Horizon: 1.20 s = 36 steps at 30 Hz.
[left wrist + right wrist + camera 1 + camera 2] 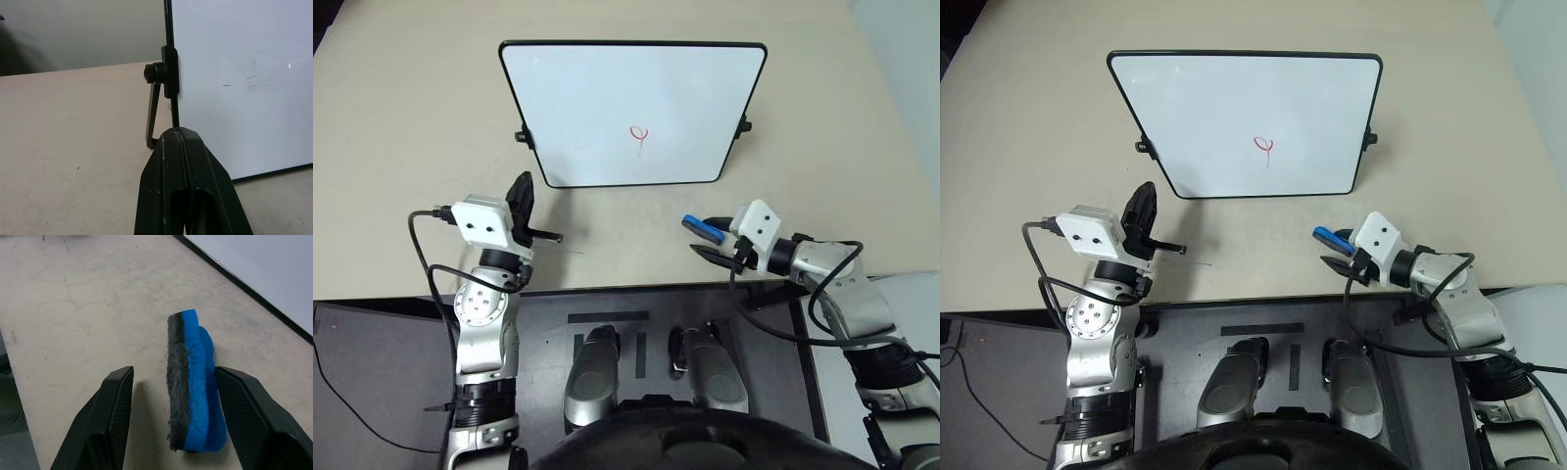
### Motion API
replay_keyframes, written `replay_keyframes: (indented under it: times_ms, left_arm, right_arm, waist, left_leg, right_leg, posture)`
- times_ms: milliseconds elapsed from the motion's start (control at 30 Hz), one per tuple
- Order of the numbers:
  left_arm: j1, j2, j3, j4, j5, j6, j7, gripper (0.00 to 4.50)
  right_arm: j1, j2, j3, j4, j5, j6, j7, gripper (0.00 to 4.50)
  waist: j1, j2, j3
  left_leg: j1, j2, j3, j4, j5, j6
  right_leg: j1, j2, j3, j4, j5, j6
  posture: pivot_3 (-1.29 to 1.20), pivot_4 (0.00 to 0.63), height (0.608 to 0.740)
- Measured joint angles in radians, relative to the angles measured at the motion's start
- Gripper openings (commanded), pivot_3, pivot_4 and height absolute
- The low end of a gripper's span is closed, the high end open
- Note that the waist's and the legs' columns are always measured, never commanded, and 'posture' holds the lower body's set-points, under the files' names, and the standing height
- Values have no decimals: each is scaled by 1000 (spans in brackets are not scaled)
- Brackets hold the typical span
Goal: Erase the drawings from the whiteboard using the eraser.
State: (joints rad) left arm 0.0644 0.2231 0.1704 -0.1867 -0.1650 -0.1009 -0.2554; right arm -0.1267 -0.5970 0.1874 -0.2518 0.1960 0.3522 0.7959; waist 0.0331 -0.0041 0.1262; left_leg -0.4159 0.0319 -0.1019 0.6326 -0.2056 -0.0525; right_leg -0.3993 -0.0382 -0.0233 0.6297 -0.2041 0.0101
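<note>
Whiteboard point(607, 93) stands propped up on the beige tabletop point(411, 127), taken here as the landmark. Drawings point(639, 138): one small red loop with a tail, right of the board's centre and toward its near edge, intact; faint grey smudges show elsewhere on the white surface. Eraser point(193, 382), blue body with dark grey felt, sits off the board, just past its near right corner, standing on a long edge with the felt face turned sideways. Right gripper point(715, 241) is at the eraser, jaws spread wide and straddling it: one finger looks to be touching the blue side, the other stands clear of the felt side with bare tabletop between, so the jaws are released and grasp nothing. Left gripper point(522, 195) is just off the board's near left corner, close to the black side clip point(168, 73), jaws clenched together on nothing. Step in hand, as I judge it: picking up the eraser; wiping not yet begun. Next move calls for closing the right jaws squarely across the eraser's thickness, lifting, turning the felt toward the board, then carrying it over the near edge onto the red mark. Risk: the eraser tipping or sliding as the jaws close, since it stands on a narrow edge
</note>
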Motion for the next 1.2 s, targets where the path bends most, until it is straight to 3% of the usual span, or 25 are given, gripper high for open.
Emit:
replay_keyframes:
  times_ms: [167, 233, 333, 500, 933, 1200]
  left_arm:
    - [-4, 0, 0, 10, 0, -1, 0, 0]
    - [-4, 0, 0, 12, 0, -1, 0, 0]
    - [-11, 0, -1, 13, 1, -1, -1, 0]
    - [-21, 0, -1, 21, 1, -2, -2, 0]
    - [-38, 3, -10, 33, 1, -4, -2, 0]
    - [-39, 10, -10, 40, 0, -8, -4, 0]
  right_arm:
    - [-3, 6, -1, 3, -4, -10, -3, 2601]
    - [-3, 8, -1, 7, -5, -14, -5, 2187]
    - [-4, 9, -1, 9, -10, -22, -10, 1173]
    - [-8, 13, -1, 11, -25, -38, -11, 29]
    - [-33, 30, -10, 13, -34, -52, -11, 10]
    - [-293, 97, 28, 45, -141, -277, -31, 10]
  waist:
    - [0, 0, 0]
    - [0, 0, 0]
    - [0, 0, 0]
    - [0, 0, 0]
    - [-1, 0, 0]
    - [-4, 0, 0]
  left_leg:
    - [0, 0, 0, 0, 0, 0]
    - [0, 0, 0, 0, 0, 0]
    - [0, 0, 0, 0, 0, 0]
    - [1, 0, 0, 0, 0, 0]
    - [2, 0, 0, 0, 1, 0]
    - [3, 2, -7, 0, 1, 0]
  right_leg:
    - [0, 0, 0, 0, 0, 0]
    - [0, 0, 0, 0, 0, 0]
    - [0, 0, 0, 0, 0, 0]
    - [0, 0, 0, 1, 0, -1]
    - [0, 0, 0, 3, 0, 0]
    - [0, 0, 0, 4, 1, -3]
  posture:
    - [0, 150, 740]
    - [0, 150, 740]
    - [0, 150, 740]
    - [0, 150, 740]
    - [0, 150, 740]
    - [0, 150, 740]
